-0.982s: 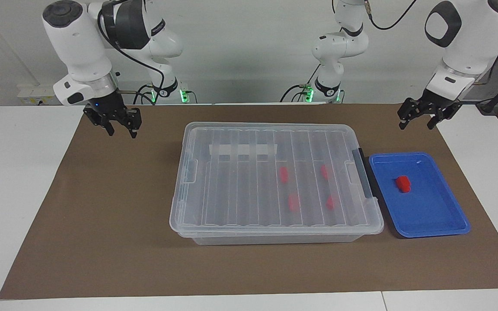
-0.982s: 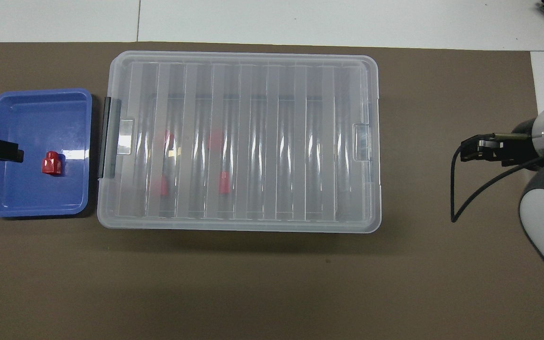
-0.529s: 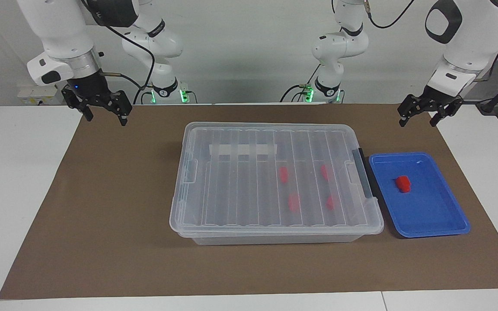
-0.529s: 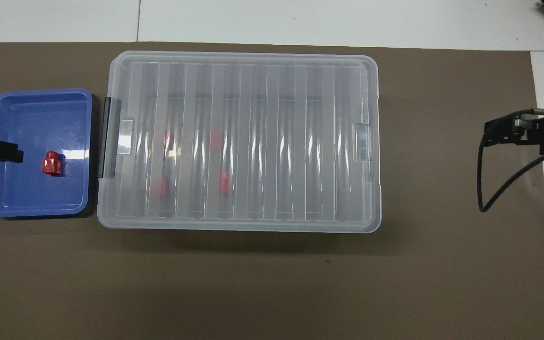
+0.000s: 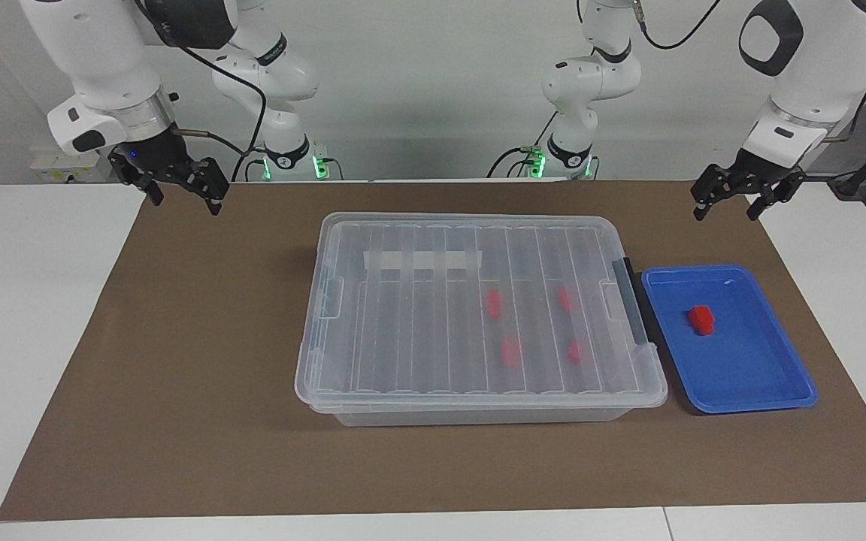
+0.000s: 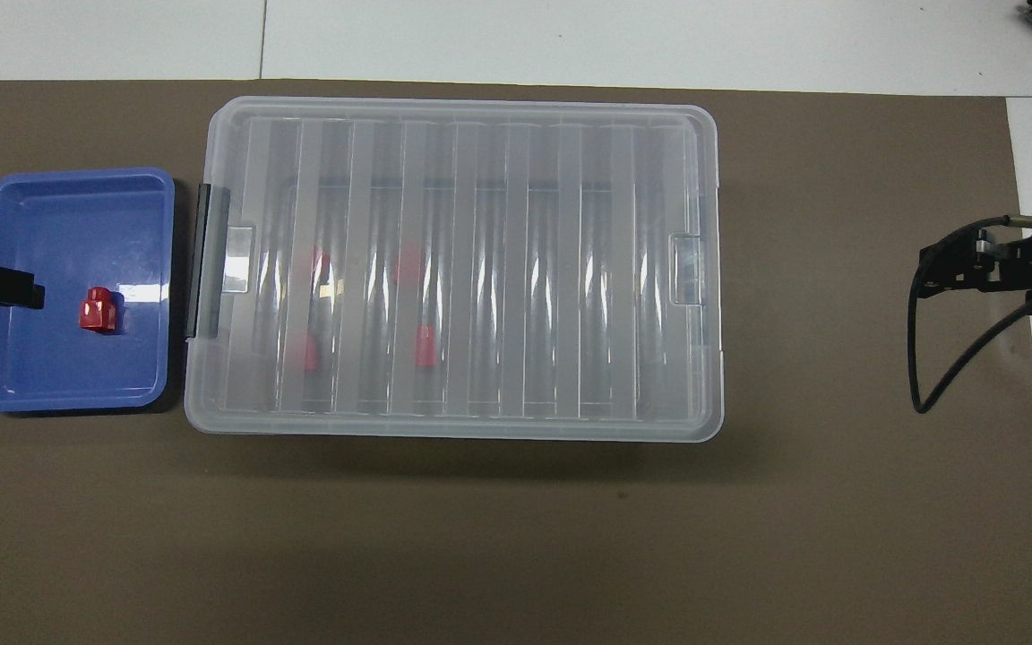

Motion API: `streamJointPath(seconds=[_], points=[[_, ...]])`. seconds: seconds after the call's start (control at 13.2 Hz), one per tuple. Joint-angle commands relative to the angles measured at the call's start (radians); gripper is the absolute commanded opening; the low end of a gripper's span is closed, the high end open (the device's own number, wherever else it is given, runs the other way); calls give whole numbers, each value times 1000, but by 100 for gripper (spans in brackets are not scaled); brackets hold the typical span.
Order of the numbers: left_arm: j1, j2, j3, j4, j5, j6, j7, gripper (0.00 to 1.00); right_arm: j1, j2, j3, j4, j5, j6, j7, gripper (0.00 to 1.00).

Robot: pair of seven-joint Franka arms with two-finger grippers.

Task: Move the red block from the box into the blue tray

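The clear box point(image 5: 418, 315) stands mid-mat with its ribbed lid shut; it also shows in the overhead view point(image 6: 480, 179). Several red blocks show through the lid, one of them point(image 5: 492, 303) near the middle. Another red block point(image 5: 700, 319) lies in the blue tray point(image 5: 749, 376), which stands beside the box's black-strip end. It shows in the overhead view too point(image 6: 98, 310), in the tray point(image 6: 68, 224). My left gripper point(image 5: 726, 208) hangs open and empty above the mat's edge by the tray; one of its fingers point(image 6: 5, 288) shows overhead. My right gripper point(image 5: 183, 197) hangs open and empty over the mat's edge at the right arm's end point(image 6: 973, 267).
A brown mat point(image 5: 200, 361) covers the white table point(image 5: 27, 300). A black cable point(image 6: 919, 358) loops down from the right wrist. The arms' bases point(image 5: 286, 154) stand at the table's robot end.
My right gripper has risen and drawn away from the box toward the right arm's end of the table. My left gripper has lifted slightly. The box, tray and blocks have not moved.
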Motion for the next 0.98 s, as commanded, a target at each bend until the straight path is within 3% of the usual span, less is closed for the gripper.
streamJointPath(seconds=[0.0,0.91], points=[[-4,-10,3,-9,-16,-4,1,100,-5,-30,7,-26,5,-7,18,100],[-32,-10,3,-7,-16,-3,1,100,-20,-55,5,-56,43,-4,10,100]])
